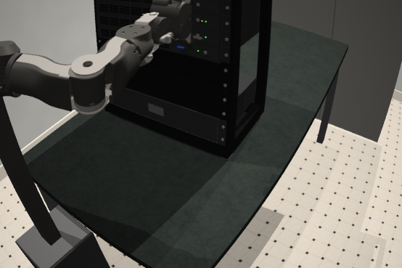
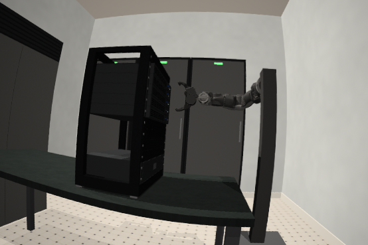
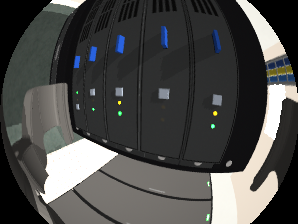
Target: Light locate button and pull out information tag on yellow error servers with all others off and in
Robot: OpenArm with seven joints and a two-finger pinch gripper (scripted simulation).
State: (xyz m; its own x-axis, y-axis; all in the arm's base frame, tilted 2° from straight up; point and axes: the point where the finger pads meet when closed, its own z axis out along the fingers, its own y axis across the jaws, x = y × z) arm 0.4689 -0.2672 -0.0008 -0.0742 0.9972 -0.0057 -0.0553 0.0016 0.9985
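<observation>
Black and upright, the rack [image 1: 232, 111] [image 2: 135, 155] [image 3: 254, 100] stands on the dark green table [image 1: 145, 184] [image 2: 199, 198] in front of the pincer [image 1: 196, 9] [image 2: 177, 96], whose two fingers are spread wide apart, a gap between them and the server fronts. Before it, in the wrist view, yellow lights glow on the rightmost server [image 3: 205, 140] and the middle one [image 3: 121, 132]. Their locate buttons [image 3: 217, 100] [image 3: 119, 92] are grey, unlit; blue tags [image 3: 216, 41] [image 3: 120, 44] sit above them in that view.
</observation>
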